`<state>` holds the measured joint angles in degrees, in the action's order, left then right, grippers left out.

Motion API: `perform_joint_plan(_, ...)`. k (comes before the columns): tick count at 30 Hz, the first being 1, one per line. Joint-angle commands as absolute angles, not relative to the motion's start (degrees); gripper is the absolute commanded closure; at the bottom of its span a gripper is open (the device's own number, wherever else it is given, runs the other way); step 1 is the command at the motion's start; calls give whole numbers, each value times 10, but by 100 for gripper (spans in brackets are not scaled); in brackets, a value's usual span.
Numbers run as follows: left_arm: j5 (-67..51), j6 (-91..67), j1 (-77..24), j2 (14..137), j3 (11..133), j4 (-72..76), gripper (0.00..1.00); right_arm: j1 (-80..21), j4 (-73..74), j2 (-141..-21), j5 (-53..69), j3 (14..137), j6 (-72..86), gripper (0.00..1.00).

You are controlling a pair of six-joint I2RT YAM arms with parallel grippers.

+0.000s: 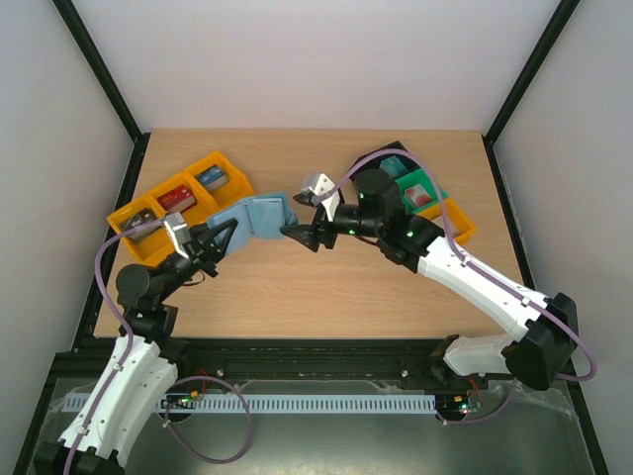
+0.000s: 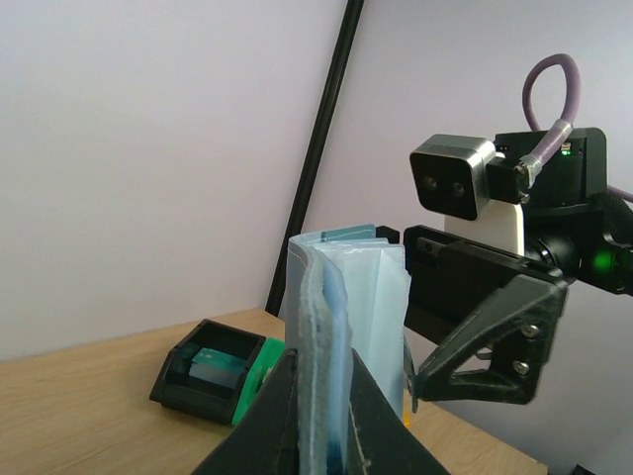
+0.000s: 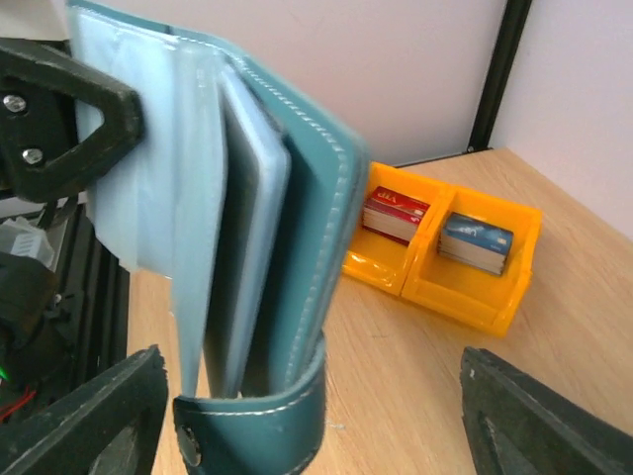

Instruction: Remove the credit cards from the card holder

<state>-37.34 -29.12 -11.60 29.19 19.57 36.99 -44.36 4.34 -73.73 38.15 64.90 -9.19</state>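
At the near left, the left end effector [image 1: 226,235] is seen closed on the card holder [image 1: 255,216], whose lower edge is pinched between its two black fingers [image 2: 282,421]. The blue-teal holder is held on edge and partly opened above the wooden surface [image 1: 326,287], left of centre. Its pale, clear inner pockets are fanned apart, and its closing tab [image 3: 259,435] with a small snap is seen at the bottom in the right wrist view.

The credit cards [image 3: 249,218] are seen inside the pockets; one dark teal edge shows just above the sleeves in the left wrist view. How many cards are held cannot be told.

Just beside the holder's right edge, the right end effector [image 1: 297,235] is found with its fingers spread wide. Nothing is gripped by it, and whether a fingertip touches the holder cannot be told.

Farther back on the left, a row of orange trays [image 1: 134,230] is set on the surface, with a grey block [image 1: 141,220], a red block [image 1: 176,198] and a blue block [image 1: 210,179] in them. At the far right, behind the right arm, a black tray [image 1: 374,158], a green tray [image 1: 407,184] and another orange tray [image 1: 461,227] are partly hidden.
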Motion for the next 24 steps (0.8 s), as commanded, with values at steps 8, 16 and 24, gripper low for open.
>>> perform_joint_plan(8,-383,-285,-113,287,202,405,98,-439,36,-772,398,695,-51,29)
perform_joint_plan(16,-387,-287,-113,287,202,408,98,-455,8,-793,387,705,-33,38)
perform_joint_plan(24,-401,-288,-117,288,197,420,98,-471,-14,-814,418,731,-29,39)
